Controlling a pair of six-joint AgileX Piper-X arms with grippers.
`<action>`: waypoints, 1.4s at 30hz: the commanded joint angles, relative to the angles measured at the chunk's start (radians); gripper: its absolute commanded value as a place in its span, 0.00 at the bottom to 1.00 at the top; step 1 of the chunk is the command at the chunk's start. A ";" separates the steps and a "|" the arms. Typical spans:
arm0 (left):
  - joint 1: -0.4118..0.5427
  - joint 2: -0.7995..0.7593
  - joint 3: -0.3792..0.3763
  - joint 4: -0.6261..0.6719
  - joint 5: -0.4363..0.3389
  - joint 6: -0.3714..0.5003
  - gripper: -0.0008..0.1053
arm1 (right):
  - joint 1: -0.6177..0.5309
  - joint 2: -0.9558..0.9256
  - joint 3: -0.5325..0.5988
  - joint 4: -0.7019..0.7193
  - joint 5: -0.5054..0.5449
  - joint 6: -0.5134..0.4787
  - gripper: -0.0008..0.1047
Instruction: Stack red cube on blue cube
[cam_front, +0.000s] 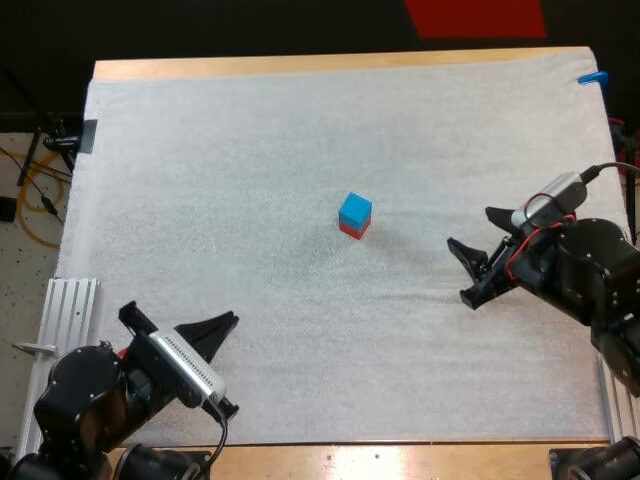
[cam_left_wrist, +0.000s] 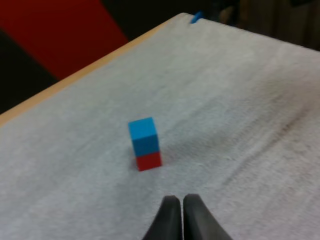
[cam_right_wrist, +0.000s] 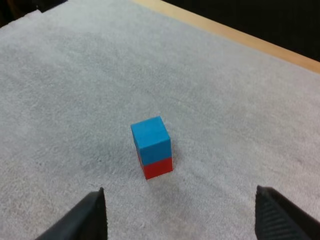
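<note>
Bench (cam_front: 300, 66) of wood carries a white mat (cam_front: 250, 180); the right gripper (cam_front: 460, 272), fingers spread wide and holding nothing, hangs well apart from the stack; the left gripper (cam_left_wrist: 181, 200), fingers pressed together on nothing, sits at the near left; mid-mat the blue cube (cam_front: 355, 210) rests on the red cube (cam_front: 353, 231), the reverse of the order asked. Likely trouble: a grasp set too low would pinch both cubes or topple the pair; only bare mat lies between either gripper and the stack.
</note>
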 joint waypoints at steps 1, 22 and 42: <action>-0.005 -0.002 0.006 0.006 0.039 -0.017 0.01 | 0.001 0.014 -0.016 0.001 0.004 -0.023 0.58; -0.005 -0.001 0.009 0.054 0.104 -0.017 0.32 | 0.003 0.417 -0.244 -0.014 -0.086 -0.202 0.65; -0.005 -0.001 0.009 0.054 0.104 -0.017 0.32 | 0.110 0.759 -0.413 -0.075 -0.015 -0.281 0.61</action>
